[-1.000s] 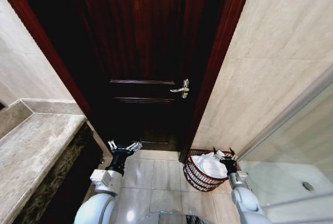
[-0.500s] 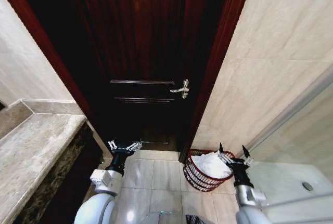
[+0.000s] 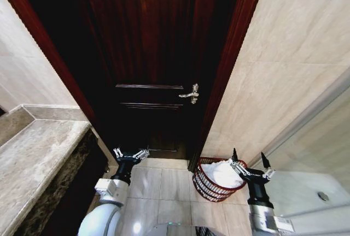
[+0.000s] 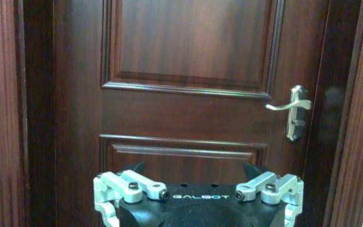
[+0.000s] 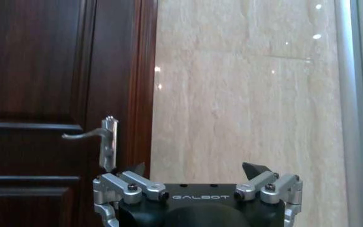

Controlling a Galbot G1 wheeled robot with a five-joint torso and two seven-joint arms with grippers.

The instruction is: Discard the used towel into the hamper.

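Evenly lit from overhead, soft and without hard shadows. Bright on the pale wall tiles [image 3: 273, 82] from 12 to 4 o'clock in the head view; very dim on the dark door [image 3: 147, 55], almost black toward 10 o'clock. Small glare patch on the floor tiles [image 3: 136, 228] at 6 o'clock. Strong wide-angle slanting of straight edges in the head view. Specular dots on the polished wall [image 5: 245, 94] in the right wrist view. Slightly soft, grainy focus in both wrist views.

Tiled floor [image 3: 164, 184], hamper [image 3: 205, 184] standing on it beside door frame [image 3: 219, 82]
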